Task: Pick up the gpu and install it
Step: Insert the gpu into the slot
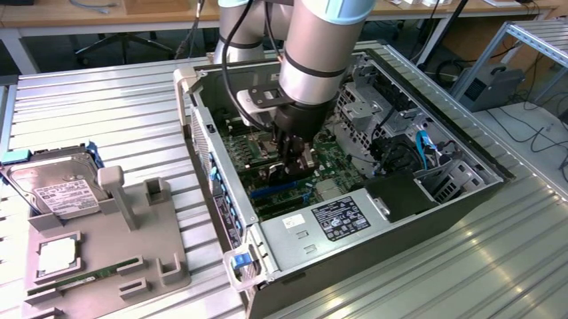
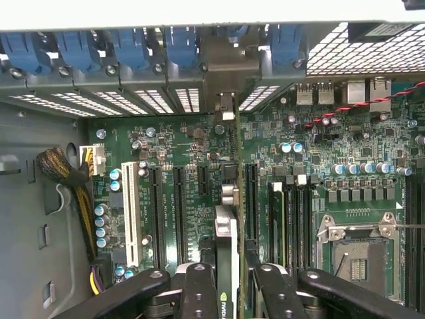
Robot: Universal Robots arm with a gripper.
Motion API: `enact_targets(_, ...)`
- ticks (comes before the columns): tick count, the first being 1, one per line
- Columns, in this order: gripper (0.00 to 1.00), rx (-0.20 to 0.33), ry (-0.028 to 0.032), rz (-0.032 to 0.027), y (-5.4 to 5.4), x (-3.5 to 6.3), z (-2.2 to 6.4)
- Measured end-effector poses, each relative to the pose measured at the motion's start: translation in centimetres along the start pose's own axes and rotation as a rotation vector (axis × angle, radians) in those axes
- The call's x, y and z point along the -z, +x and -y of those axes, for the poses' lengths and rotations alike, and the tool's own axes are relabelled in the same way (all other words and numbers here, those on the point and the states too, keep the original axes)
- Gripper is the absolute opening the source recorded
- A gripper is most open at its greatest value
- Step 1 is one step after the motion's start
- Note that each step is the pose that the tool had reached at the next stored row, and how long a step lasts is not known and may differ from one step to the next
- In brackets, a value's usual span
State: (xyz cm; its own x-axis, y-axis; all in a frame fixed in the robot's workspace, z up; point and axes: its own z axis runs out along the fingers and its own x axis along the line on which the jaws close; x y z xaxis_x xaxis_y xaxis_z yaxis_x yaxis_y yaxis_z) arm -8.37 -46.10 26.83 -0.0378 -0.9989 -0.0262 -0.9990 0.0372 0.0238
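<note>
The arm (image 1: pixel 310 60) reaches down into an open computer case (image 1: pixel 461 193) that lies on its side on a ribbed metal table (image 1: pixel 106 113). Inside the case, the gripper (image 2: pixel 229 296) is opening around the gpu (image 2: pixel 226 232): in the wrist view its two black fingers (image 2: pixel 199 292) sit on either side of the thin card, which stands on edge over the green motherboard (image 2: pixel 186 153). The card runs between the long black expansion slots (image 2: pixel 156 212) on one side and the memory slots (image 2: pixel 292 219) and the open CPU socket (image 2: pixel 358 256) on the other. Its far end reaches the rear wall of the case, under a row of blue clips (image 2: pixel 179 46). Whether its lower edge is seated in a slot cannot be told.

At the exterior view's left, well apart from the case, a grey holder (image 1: pixel 133 226) lies on the table. It carries a hard drive (image 1: pixel 53 189) at its far end and a green memory stick (image 1: pixel 89 276) at its near end
</note>
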Motion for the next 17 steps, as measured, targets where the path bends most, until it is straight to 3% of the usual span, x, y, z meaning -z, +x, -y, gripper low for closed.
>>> enact_targets(9, 0.27, 0.000, 0.0034, 0.0002, 0.03, -0.87, 0.01)
enact_targets(17, 0.27, 0.000, 0.0006, 0.0000, 0.02, -0.65, 0.00)
